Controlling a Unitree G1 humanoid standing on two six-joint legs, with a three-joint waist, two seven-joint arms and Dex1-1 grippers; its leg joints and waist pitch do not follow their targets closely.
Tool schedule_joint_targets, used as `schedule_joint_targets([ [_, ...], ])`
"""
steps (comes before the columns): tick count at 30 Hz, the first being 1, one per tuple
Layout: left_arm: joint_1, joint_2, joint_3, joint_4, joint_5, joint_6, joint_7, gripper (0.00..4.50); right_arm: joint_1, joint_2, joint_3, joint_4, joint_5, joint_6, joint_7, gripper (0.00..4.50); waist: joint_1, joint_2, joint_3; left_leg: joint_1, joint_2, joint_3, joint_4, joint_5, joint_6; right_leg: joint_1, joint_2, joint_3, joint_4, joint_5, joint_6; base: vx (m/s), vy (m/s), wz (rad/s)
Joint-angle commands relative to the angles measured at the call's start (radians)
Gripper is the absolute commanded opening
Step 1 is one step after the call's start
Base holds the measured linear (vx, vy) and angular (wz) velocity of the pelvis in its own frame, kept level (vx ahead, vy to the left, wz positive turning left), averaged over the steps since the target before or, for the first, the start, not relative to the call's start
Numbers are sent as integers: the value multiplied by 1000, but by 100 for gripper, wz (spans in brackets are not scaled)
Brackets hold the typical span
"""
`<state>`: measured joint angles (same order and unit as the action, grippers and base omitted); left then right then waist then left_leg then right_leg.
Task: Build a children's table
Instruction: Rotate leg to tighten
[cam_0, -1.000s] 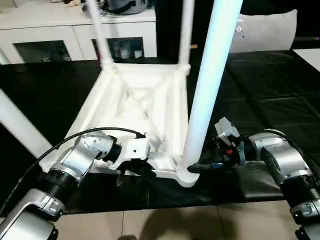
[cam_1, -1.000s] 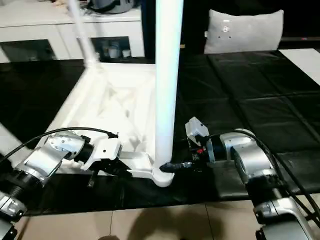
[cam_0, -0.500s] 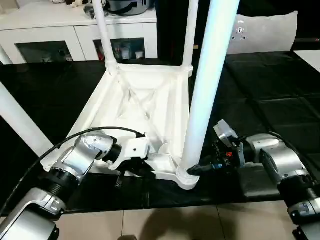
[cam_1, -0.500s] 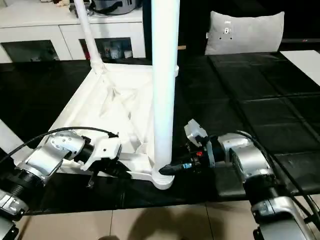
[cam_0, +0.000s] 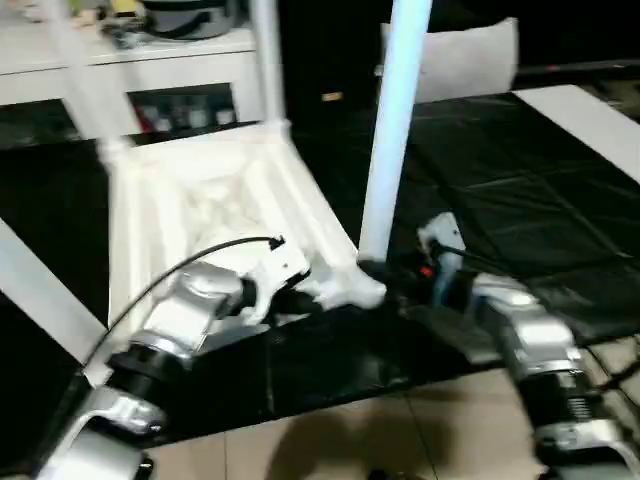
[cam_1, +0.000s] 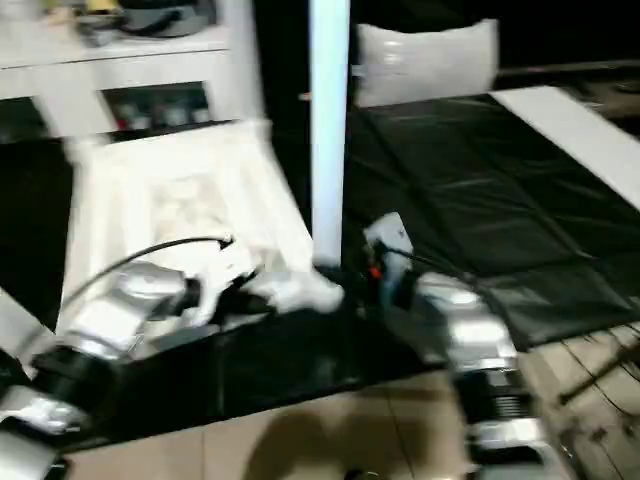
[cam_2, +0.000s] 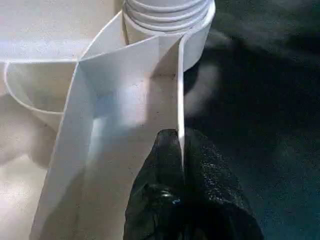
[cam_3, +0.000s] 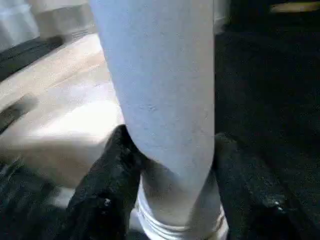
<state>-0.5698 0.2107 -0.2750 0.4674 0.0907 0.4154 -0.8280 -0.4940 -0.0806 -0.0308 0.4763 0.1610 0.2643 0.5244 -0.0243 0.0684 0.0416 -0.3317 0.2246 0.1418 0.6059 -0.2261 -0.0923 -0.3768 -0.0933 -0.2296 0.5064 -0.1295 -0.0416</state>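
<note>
Black quilted matting (cam_0: 520, 190) is covering the work surface, with a white glass-door cabinet (cam_0: 150, 85) standing behind it. On the matting, the white plastic square table top (cam_0: 200, 215) is lying ribbed underside up, legs rising from its corner sockets. The long white tapered tube leg (cam_0: 388, 150) nearest the robot is standing in its round corner socket (cam_2: 170, 20).

Step in hand, as judged: seating this near leg. The left gripper (cam_2: 181, 165) is pinching a thin rib of the top, fingers pressed together on it. The right gripper (cam_3: 172, 175) is straddling the leg's base, fingers (cam_3: 112, 175) against its sides.

Next move is probably calling for a steady hold on the rib while the leg is worked fully home.

Leg tops are running out of frame; how deep the leg is seated is unclear.
</note>
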Motion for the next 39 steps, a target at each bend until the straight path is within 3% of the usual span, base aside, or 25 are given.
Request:
schedule_joint_targets([
  [1,-45,-100,-36,-10,-21,-51,64,0,-42,85,-2,85,5,-1,-167,193,-12,2,-55,-9,20,-17,-76,-379,46,65,-63,32,-75,-525,66,0,0,0],
  [2,-45,-102,-38,-11,-19,-54,67,0,-42,88,2,86,-4,-14,-170,193,-12,2,-55,-8,21,-16,-77,-382,48,63,-66,37,-74,-519,64,0,0,0],
  [3,-44,-103,-46,-13,-13,-66,65,0,-40,92,11,83,-17,-36,-166,193,-14,-2,-57,0,7,-8,-70,-361,48,53,-73,42,-79,-519,51,0,0,0],
  [4,-43,-100,-50,-14,-10,-81,62,0,-37,91,21,78,-28,-43,-161,249,-15,-4,-58,-2,-3,-5,-67,-337,49,52,-75,42,-80,-520,42,0,0,0],
  [5,-40,-96,-53,-14,-7,-92,57,0,-33,88,27,70,-33,-49,-149,263,-13,-5,-62,-14,-11,-3,-66,-274,57,59,-78,47,-73,-495,24,0,0,0],
  [7,-34,-78,-57,-16,-1,-105,41,0,-14,75,29,35,-10,-50,-72,268,-1,-9,-72,-24,-5,-2,-68,-159,86,59,-76,65,-50,-376,-30,0,0,0],
  [10,-30,-50,-59,-9,11,-125,20,0,4,28,36,12,-4,-59,4,298,20,-16,-74,-28,-5,1,-63,-91,111,55,-71,79,-30,-316,-66,34,-17,5],
  [12,-28,-35,-59,0,17,-137,7,0,10,-2,32,10,-1,-67,39,311,42,-17,-86,-40,-5,0,-55,10,147,60,-73,93,1,-207,-92,0,0,0],
  [13,-27,-22,-59,6,20,-147,-3,0,14,-25,23,5,13,-69,70,317,52,-14,-86,-39,-2,1,-51,49,167,54,-72,94,8,-167,-108,0,0,0],
  [16,-27,-22,-59,6,20,-147,-3,0,14,-25,23,5,13,-69,70,317,72,-17,-80,-36,-2,8,-51,40,162,49,-71,94,4,-219,-103,0,0,0],
  [20,-26,-18,-60,7,20,-151,-8,0,16,-33,21,2,17,-69,81,317,83,-16,-75,-30,-1,11,-57,-15,120,46,-68,92,-11,-318,-65,0,0,0],
  [22,-18,17,-67,13,20,-184,-52,0,27,-96,9,-18,51,-73,168,354,89,-15,-76,-26,-1,11,-58,-42,118,45,-66,91,-16,-342,-50,0,0,0],
  [23,-8,70,-85,17,13,-249,-144,0,43,-191,21,-52,78,-59,329,354,93,-12,-76,-26,1,11,-58,-40,119,44,-66,93,-13,-335,-50,0,0,0],
  [24,-1,116,-102,23,7,-314,-228,0,56,-279,44,-79,101,-29,484,354,102,-17,-79,-29,-1,8,-56,-44,142,50,-59,92,-11,-311,-42,0,0,0],
  [25,4,145,-113,27,3,-357,-282,0,64,-335,60,-96,115,-7,585,354,111,-16,-77,-28,9,9,-55,-42,157,45,-62,98,-4,-288,-47,0,0,0],
  [27,9,183,-134,28,-3,-400,-365,0,62,-394,84,-90,112,-7,693,354,125,-18,-80,-27,8,12,-53,-32,156,42,-62,96,0,-278,-59,0,0,0],
  [30,18,215,-162,7,-15,-427,-454,0,24,-408,100,-38,86,-35,733,354,136,-19,-79,-28,8,14,-55,-29,138,40,-65,95,-1,-309,-69,0,0,0],
  [33,16,228,-178,5,-19,-448,-488,0,2,-410,114,-13,83,-45,749,354,145,-22,-80,-21,14,15,-55,-40,118,35,-65,97,-2,-327,-82,0,0,0],
  [36,7,238,-195,20,-15,-492,-520,0,-9,-419,146,-9,89,-63,802,354,151,-21,-78,-22,13,15,-57,-52,110,36,-66,99,-2,-341,-75,0,0,0],
  [37,2,240,-200,29,-10,-514,-535,0,-10,-422,158,-12,88,-64,836,354,153,-28,-79,-23,12,16,-56,-48,110,37,-66,99,-2,-341,-70,0,0,0],
  [39,-1,240,-202,34,-8,-527,-554,0,-11,-420,167,-15,98,-56,882,354,161,-26,-81,-23,12,17,-55,-37,115,37,-66,100,1,-332,-68,0,0,0],
])
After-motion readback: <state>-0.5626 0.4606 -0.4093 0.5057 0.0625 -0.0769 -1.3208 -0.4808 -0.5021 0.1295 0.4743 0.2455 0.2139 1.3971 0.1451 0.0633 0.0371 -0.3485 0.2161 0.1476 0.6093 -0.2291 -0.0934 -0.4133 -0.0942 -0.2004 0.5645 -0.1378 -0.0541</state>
